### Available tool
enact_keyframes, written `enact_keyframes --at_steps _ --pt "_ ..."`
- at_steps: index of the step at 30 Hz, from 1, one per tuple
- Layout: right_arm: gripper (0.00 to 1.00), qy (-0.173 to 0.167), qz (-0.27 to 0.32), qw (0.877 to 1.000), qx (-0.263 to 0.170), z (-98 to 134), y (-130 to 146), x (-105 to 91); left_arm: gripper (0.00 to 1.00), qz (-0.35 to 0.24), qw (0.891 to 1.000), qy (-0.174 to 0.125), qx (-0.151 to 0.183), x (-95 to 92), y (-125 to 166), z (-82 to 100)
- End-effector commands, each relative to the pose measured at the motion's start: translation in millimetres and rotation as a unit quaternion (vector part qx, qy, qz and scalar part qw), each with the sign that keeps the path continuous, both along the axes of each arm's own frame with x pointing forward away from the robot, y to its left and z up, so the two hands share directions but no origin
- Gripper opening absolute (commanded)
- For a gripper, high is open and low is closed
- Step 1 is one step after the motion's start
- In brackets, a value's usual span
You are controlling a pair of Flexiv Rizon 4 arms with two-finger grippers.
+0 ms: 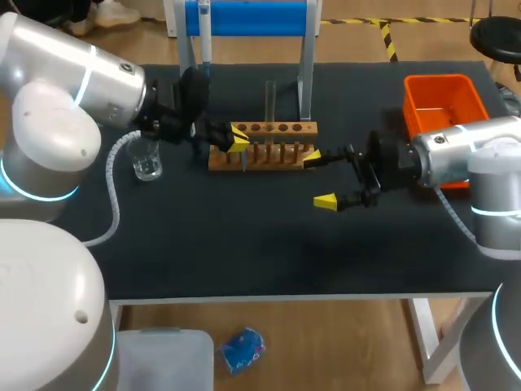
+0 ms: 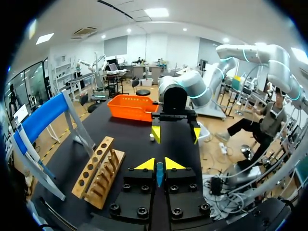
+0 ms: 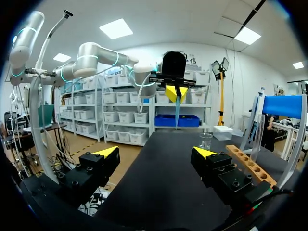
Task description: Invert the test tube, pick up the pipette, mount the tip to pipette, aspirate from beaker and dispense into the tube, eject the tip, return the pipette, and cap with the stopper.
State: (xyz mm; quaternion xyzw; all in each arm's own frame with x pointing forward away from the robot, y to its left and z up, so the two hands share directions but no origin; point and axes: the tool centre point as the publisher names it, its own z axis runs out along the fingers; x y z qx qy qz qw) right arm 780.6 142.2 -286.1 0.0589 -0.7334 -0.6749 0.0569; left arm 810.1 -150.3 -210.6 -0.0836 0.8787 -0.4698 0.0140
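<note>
- Left gripper (image 1: 238, 138): fingers pressed together on a slim blue pipette (image 3: 176, 113) tip, which hangs point-down from the yellow tips. The gripper is held over the near left end of the wooden rack (image 1: 264, 148).
- In the left wrist view the pipette (image 2: 159, 172) tip shows as a blue sliver pinched between the two tips of the left gripper (image 2: 159, 164).
- Right gripper (image 1: 319, 177): fingers spread wide, nothing between them. It is well above the counter (image 1: 244, 244), just off the rack's right end, facing the left gripper.
- Test tube (image 1: 269, 96): clear, upright at the rack's rear row.
- Beaker (image 1: 147, 159): on the counter under the left arm, apart from the rack's left end.
- Orange bin (image 1: 440, 102): at the counter's far right corner, behind the right arm.
</note>
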Motion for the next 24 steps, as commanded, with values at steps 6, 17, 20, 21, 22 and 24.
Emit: enact_keyframes --at_steps 6,17,20,21,22,24 --pt "1.00 0.003 0.003 1.000 -0.007 -4 11 7.3 0.00 0.011 1.000 -0.007 0.016 5.9 -34 -12.2" --pt "1.00 0.012 -0.005 1.000 0.021 -12 34 16.5 0.00 -0.012 1.000 -0.007 0.012 2.5 -62 -23.9" --pt "1.00 0.013 -0.001 1.000 0.024 -13 38 17.6 0.00 -0.016 1.000 -0.007 0.014 1.1 -67 -25.7" --pt "1.00 0.012 0.001 1.000 0.026 -12 39 18.1 0.00 -0.017 1.000 -0.008 0.014 0.8 -68 -25.9" --pt "1.00 0.012 0.001 1.000 0.027 -12 40 18.7 0.00 -0.018 1.000 -0.008 0.013 0.0 -70 -26.3" --pt "1.00 0.011 0.002 1.000 0.029 -10 42 19.6 0.00 -0.019 1.000 -0.007 0.015 -0.5 -72 -28.0"
